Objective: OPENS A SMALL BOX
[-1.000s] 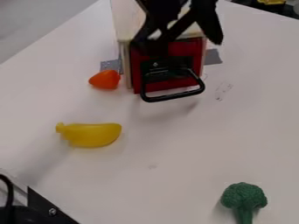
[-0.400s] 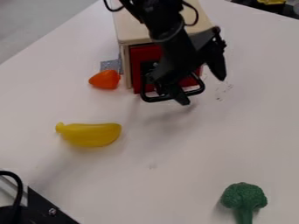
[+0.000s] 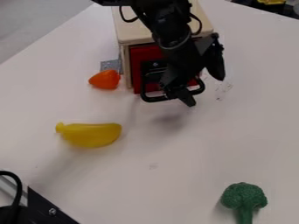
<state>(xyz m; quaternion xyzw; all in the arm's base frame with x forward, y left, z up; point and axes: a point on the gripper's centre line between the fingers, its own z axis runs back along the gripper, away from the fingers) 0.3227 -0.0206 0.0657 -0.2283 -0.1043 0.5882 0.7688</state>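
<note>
fingers [image 3: 217,68] are standing wide apart, one lying across the handle's lower bar as the camera is seeing it, its tip showing just beyond, the other pointing down off to the right side of the box. whether either one is touching the metal is being hidden by the overlap, so i am not able to tell. the gripper [image 3: 204,87] is hanging tilted over the box's front, and the black arm [image 3: 169,28] is slanting down from the top edge, left of the middle, bending above the wooden lid and leaning toward the lower right, with loops of cable [image 3: 125,18] bowing out on both sides.

the small box [image 3: 133,31] is sitting at the top of the white table [image 3: 192,148], its pale top partly showing behind the arm, its red front [image 3: 142,53] facing the lower part of the view. the black handle [image 3: 153,99] is sticking out from that front. gray tape [image 3: 111,65] is lying by the box's left side, and an orange toy piece [image 3: 105,79] is resting near that same side. a yellow toy banana [image 3: 90,134] is lying farther down on the left, and green toy broccoli [image 3: 243,197] is resting well apart, toward the lower right.
</note>
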